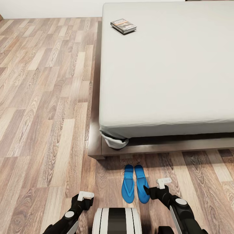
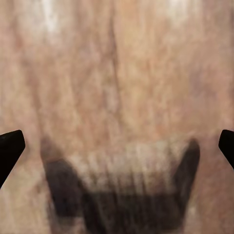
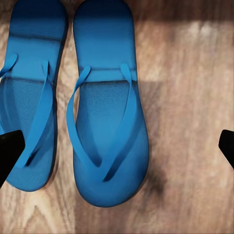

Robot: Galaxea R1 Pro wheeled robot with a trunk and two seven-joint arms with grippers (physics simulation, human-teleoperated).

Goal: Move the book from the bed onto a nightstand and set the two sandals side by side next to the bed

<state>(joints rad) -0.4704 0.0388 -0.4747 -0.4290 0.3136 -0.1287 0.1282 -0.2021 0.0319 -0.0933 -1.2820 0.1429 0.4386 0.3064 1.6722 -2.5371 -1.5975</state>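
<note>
From my head camera I look down on a wood-plank floor (image 1: 45, 97) of mixed tan, grey and reddish boards running away from me, with a strip of white wall (image 1: 48, 8) at the far edge. The bed (image 1: 136, 148) takes the right and upper part of the view: dark brown frame, low, with a smooth pale grey mattress (image 1: 169, 71) whose sheet bunches at the near left corner. The book (image 1: 123, 26) lies flat on the mattress close to its far left corner, dark cover up with an orange band. The two sandals (image 1: 135, 183), bright blue, lie on the floor just beyond my base, side by side and nearly touching, heels toward the bed's near frame rail and a little apart from it. My right pincer (image 1: 155, 190) sits just beside the right-hand sandal; in the right wrist view its two dark fingertips (image 3: 9, 151) stand wide apart at the picture's edges, holding nothing, with both sandals below, straps up. My left pincer (image 1: 85, 199) hangs over bare floor well left of the sandals; the left wrist view shows its fingertips (image 2: 9, 148) likewise spread wide over blurred planks and a dark shadow (image 2: 122, 195).
</note>
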